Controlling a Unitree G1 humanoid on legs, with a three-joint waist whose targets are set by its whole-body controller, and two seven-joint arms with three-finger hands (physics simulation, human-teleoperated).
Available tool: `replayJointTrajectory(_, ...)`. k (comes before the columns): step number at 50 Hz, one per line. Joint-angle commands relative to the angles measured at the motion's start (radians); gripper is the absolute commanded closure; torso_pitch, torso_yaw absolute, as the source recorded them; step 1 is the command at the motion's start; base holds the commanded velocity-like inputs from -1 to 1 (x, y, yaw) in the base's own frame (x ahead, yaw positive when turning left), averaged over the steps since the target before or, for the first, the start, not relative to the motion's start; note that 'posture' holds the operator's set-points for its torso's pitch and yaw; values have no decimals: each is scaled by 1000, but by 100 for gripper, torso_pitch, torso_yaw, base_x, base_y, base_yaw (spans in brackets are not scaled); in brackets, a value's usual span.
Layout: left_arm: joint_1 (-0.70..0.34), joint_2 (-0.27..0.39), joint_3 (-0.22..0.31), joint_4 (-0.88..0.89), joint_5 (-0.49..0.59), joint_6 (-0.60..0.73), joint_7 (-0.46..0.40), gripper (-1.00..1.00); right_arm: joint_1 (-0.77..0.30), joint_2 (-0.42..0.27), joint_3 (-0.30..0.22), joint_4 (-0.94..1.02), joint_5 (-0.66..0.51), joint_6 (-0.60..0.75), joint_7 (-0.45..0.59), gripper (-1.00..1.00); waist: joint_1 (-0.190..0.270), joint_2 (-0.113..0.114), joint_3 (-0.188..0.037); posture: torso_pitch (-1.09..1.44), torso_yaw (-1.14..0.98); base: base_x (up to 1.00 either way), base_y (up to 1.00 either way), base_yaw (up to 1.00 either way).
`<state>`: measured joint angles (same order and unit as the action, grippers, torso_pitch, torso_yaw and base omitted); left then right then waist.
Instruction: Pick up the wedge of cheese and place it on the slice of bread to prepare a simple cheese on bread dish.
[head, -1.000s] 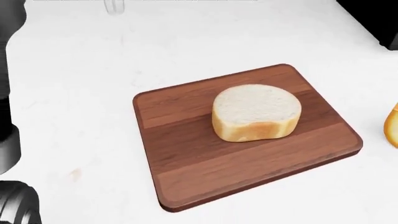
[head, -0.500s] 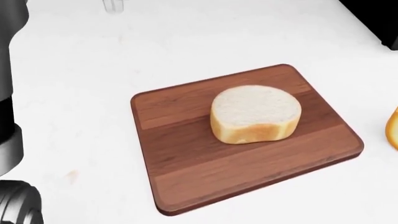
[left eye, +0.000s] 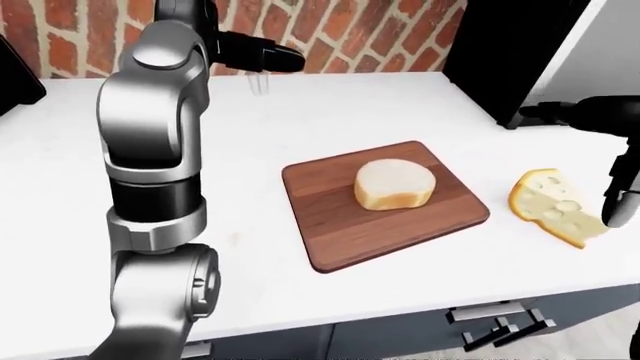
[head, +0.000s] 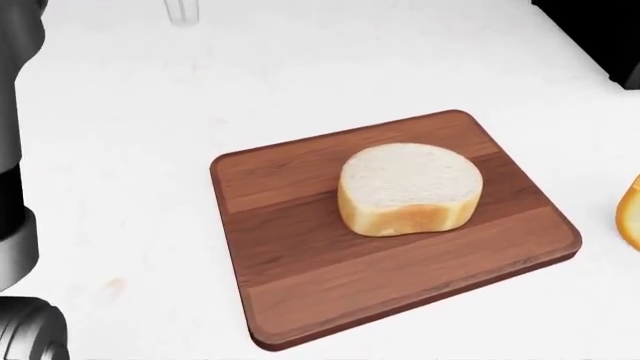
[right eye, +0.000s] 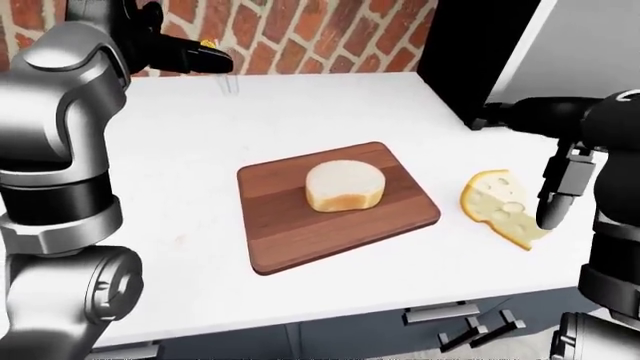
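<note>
Lying flat on the white table (right eye: 300, 90), the wedge of cheese (right eye: 497, 206) sits just right of the cutting board (right eye: 335, 229) that carries the slice of bread (right eye: 344, 184). Its long axis runs from upper left to lower right in the right-eye view. The right hand (right eye: 560, 196) hangs beside its right tip, fingers (right eye: 553, 211) pointing down, holding nothing; their spread I cannot tell. The left hand (right eye: 185, 54) is raised well away, so the right is nearer.
</note>
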<state>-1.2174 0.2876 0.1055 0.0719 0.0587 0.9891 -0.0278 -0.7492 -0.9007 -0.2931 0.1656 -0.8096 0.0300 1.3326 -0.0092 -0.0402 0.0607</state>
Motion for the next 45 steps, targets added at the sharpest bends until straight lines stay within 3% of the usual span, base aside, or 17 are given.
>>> replayJointTrajectory(1,-40,10,6,-30,2,-29,4,-100,-23,-12,-24,-36,-3,24,-9,-100,1,-6,-30,0,0,0,0,0)
replayJointTrajectory(18,-40,7,-1,-46,2,-17,6,-100,58,8,-52,-81,-43,78,-20,-100,3,-7,-32,0,0,0,0,0)
replayJointTrajectory(33,-46,4,-1,-33,12,-25,-2,-100,50,53,-20,-49,-94,138,-44,-100,4,-5,-35,0,0,0,0,0)
replayJointTrajectory(45,-44,8,1,-42,11,-19,-3,-100,95,85,-27,-43,-106,134,-69,-100,4,-5,-38,0,0,0,0,0)
